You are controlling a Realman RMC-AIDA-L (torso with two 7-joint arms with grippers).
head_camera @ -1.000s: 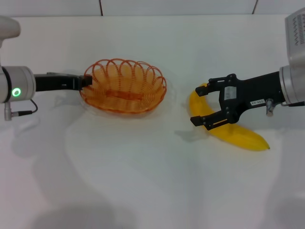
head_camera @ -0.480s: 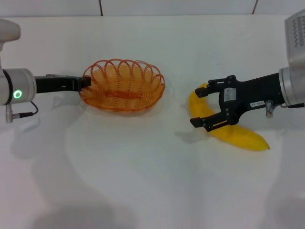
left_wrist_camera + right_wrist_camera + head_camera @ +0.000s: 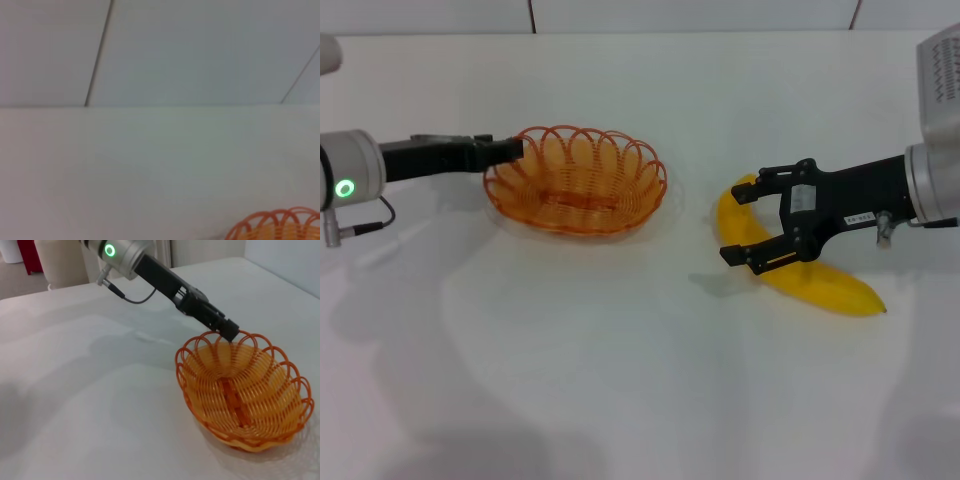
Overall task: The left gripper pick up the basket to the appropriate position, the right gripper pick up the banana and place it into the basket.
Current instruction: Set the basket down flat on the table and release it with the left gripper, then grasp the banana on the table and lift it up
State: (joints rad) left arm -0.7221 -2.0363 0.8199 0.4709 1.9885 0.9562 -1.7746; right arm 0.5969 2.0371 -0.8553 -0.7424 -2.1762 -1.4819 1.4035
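Observation:
The orange wire basket (image 3: 576, 186) sits on the white table left of centre. It also shows in the right wrist view (image 3: 243, 396) and at the edge of the left wrist view (image 3: 278, 228). My left gripper (image 3: 512, 148) is at the basket's left rim, slightly above it; the right wrist view shows its tip (image 3: 229, 330) at a rim loop. The yellow banana (image 3: 832, 286) lies on the table at the right. My right gripper (image 3: 745, 222) with the white label is open, both fingers above the banana's upper part.
The white table (image 3: 620, 380) stretches wide in front of the basket and banana. A tiled wall (image 3: 700, 12) runs along its far edge. A cable (image 3: 370, 232) hangs off the left arm.
The left gripper has risen from the side of the basket's left rim to its top. The basket has barely moved. The right gripper and banana have not moved.

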